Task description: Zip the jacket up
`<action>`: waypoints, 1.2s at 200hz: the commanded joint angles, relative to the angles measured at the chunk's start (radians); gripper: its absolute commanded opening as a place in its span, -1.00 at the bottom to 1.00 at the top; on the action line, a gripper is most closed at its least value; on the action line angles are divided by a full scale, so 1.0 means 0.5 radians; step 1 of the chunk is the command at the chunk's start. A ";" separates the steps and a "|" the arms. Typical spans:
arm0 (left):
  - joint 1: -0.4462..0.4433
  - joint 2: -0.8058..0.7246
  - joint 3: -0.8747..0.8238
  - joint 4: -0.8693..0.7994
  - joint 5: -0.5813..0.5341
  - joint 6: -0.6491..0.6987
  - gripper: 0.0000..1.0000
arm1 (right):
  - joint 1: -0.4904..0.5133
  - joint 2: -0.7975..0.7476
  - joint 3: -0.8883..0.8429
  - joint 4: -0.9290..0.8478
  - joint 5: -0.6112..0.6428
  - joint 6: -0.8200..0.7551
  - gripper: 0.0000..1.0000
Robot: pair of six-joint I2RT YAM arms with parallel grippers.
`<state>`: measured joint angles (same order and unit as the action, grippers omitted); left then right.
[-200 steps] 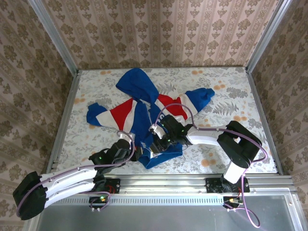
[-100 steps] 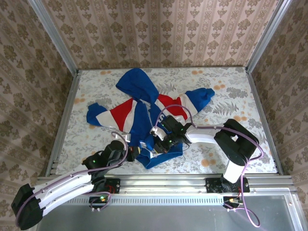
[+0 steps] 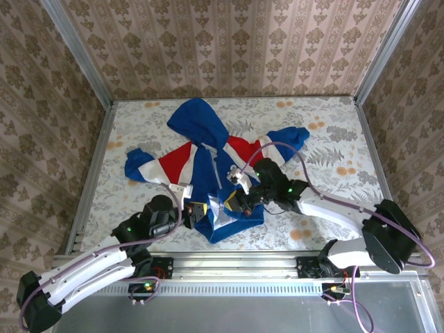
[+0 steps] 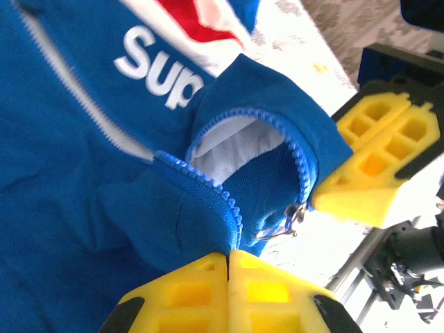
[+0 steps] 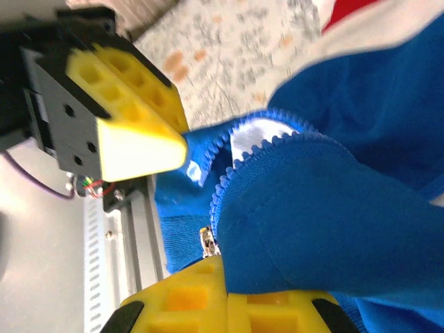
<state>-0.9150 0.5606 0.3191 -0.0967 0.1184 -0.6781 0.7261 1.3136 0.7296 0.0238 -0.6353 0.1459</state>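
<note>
Pinching the hem of the jacket point(image 3: 205, 170), I am squeezing my left jaws on it at seven o'clock, my right jaws at five o'clock, zipper point(image 4: 232, 211) gaping between.

White letters point(image 4: 157, 68) reading "Sup" are showing on the royal-blue front of the jacket point(image 4: 62, 222) in the left wrist view, sitting just below its red and white panel. The lettering is running up against a blue fold point(image 4: 270, 90) right after the "p". In the top external view the print is appearing too small to read.
</note>
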 commanded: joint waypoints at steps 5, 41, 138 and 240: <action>0.013 -0.018 0.053 0.257 0.150 0.202 -1.00 | -0.084 -0.124 -0.065 0.097 -0.199 0.093 -1.00; 0.014 -0.020 0.007 0.537 0.213 0.256 -1.00 | -0.166 -0.189 -0.093 0.153 -0.345 0.139 -1.00; -0.014 0.167 -0.044 0.957 0.217 0.226 -1.00 | -0.179 -0.202 -0.219 0.654 -0.390 0.528 -1.00; 0.017 0.106 -0.153 1.069 0.204 0.072 -1.00 | -0.179 -0.219 -0.296 0.849 -0.352 0.665 -1.00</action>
<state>-0.9146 0.6296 0.2592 0.3710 0.2134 -0.6098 0.6411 1.2293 0.5980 0.3908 -0.8013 0.4572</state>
